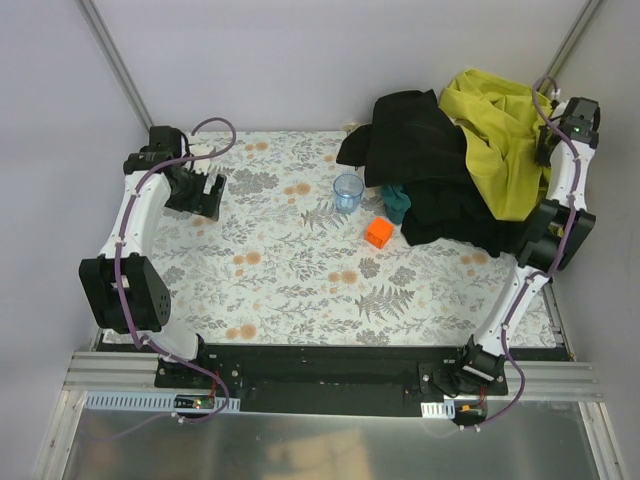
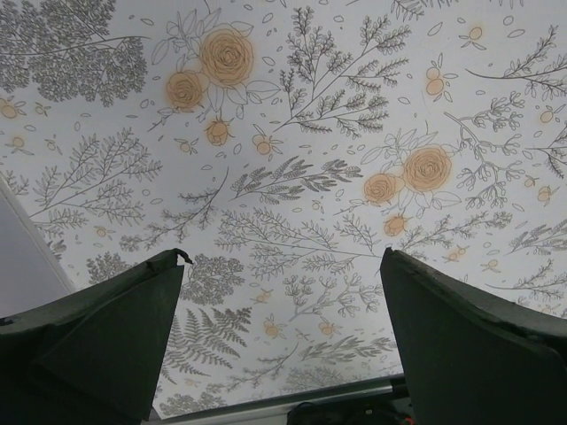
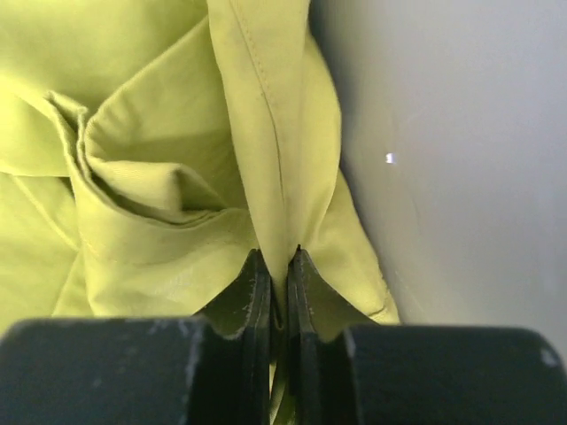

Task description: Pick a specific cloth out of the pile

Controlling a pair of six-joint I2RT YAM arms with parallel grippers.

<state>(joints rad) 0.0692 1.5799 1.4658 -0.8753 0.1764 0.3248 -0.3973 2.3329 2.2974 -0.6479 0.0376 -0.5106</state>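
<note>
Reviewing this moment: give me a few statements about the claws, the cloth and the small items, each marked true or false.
1. The right claw is shut on a fold of the yellow-green cloth. True.
2. The left claw holds a black garment. False: it is open above the floral table and holds nothing.
3. The orange cube sits inside the clear cup. False: it lies on the table, apart from the cup.
4. The yellow-green cloth drapes over the far right of the black pile. True.
</note>
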